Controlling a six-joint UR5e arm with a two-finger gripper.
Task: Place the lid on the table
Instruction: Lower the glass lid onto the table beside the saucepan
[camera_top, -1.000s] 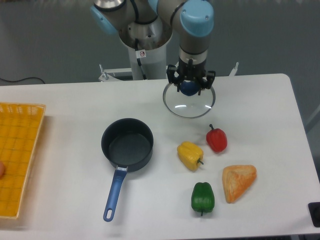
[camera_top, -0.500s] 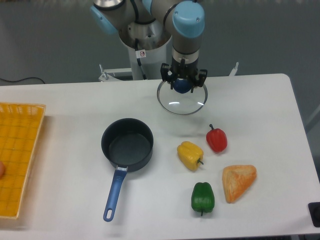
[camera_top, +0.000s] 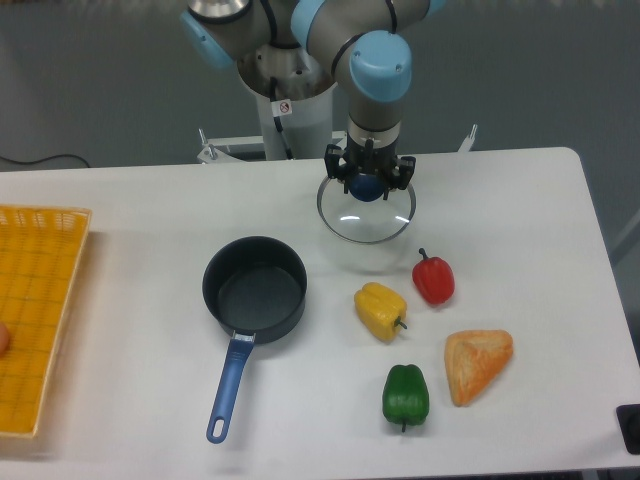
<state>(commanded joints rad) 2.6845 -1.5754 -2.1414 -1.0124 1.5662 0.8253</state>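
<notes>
The lid (camera_top: 366, 215), a clear glass disc with a thin metal rim, hangs by its blue knob from my gripper (camera_top: 367, 186), which is shut on the knob. It sits over the white table (camera_top: 150, 215) at the back centre, right of and behind the open saucepan (camera_top: 255, 288). A faint shadow lies on the table just below it, so it looks slightly raised; I cannot tell whether the rim touches the surface.
A red pepper (camera_top: 433, 279), yellow pepper (camera_top: 380, 310), green pepper (camera_top: 405, 395) and a triangular bread piece (camera_top: 477, 363) lie in front and to the right of the lid. A yellow woven tray (camera_top: 35, 310) sits at the left edge.
The gripper with the lid swung left and back, then came forward and lower; the lid now sits a little lower than half a second ago.
</notes>
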